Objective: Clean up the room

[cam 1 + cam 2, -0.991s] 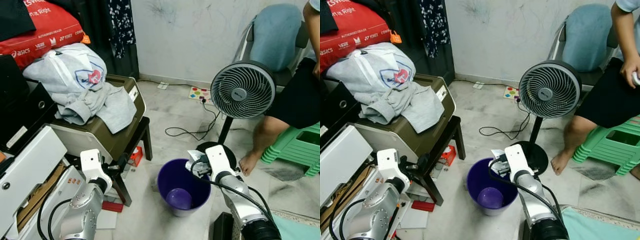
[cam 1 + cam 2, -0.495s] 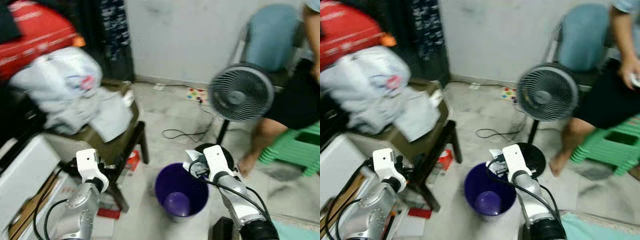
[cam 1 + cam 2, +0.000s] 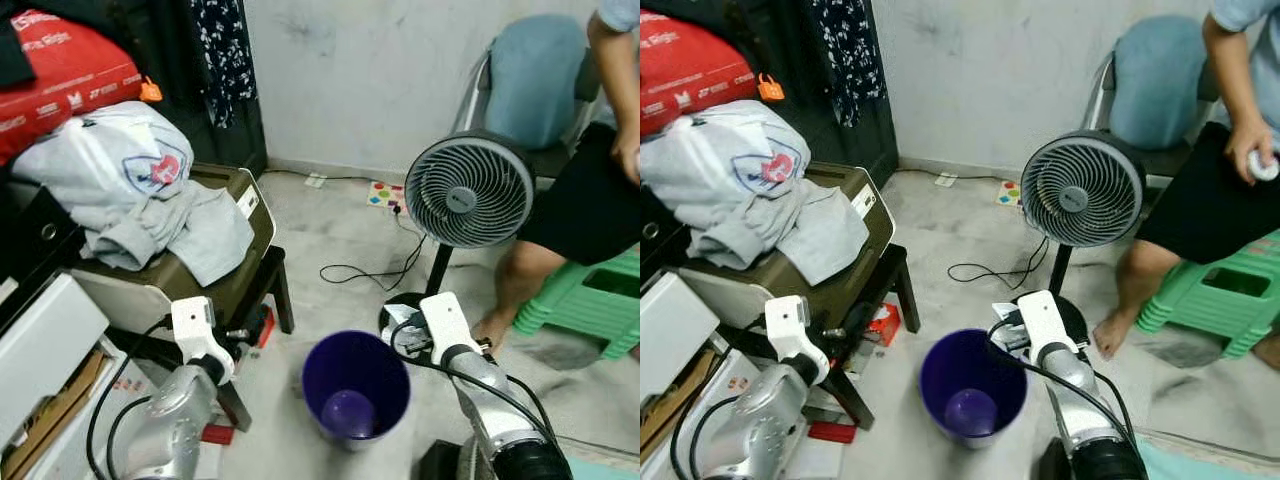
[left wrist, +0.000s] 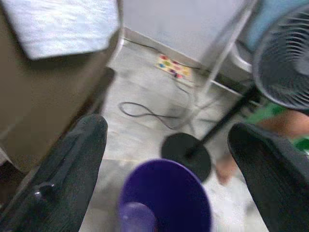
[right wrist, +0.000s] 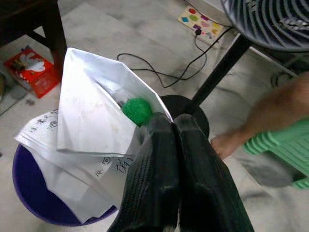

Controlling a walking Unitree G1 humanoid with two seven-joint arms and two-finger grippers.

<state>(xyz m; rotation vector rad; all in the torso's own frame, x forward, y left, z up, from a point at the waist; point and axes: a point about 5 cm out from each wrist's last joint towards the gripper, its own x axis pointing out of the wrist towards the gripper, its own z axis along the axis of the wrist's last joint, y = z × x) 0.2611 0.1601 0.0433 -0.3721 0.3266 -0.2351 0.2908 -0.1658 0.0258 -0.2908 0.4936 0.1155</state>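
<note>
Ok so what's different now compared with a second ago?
Mostly the camera has shifted, blurring midway, so the whole scene sits differently. The right gripper stays shut on the white papers at the rim of the purple bin. The left gripper stays open and empty. Nothing was released.

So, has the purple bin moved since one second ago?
No. The purple bin still sits just in front of the fan's base; the camera shifted.
</note>
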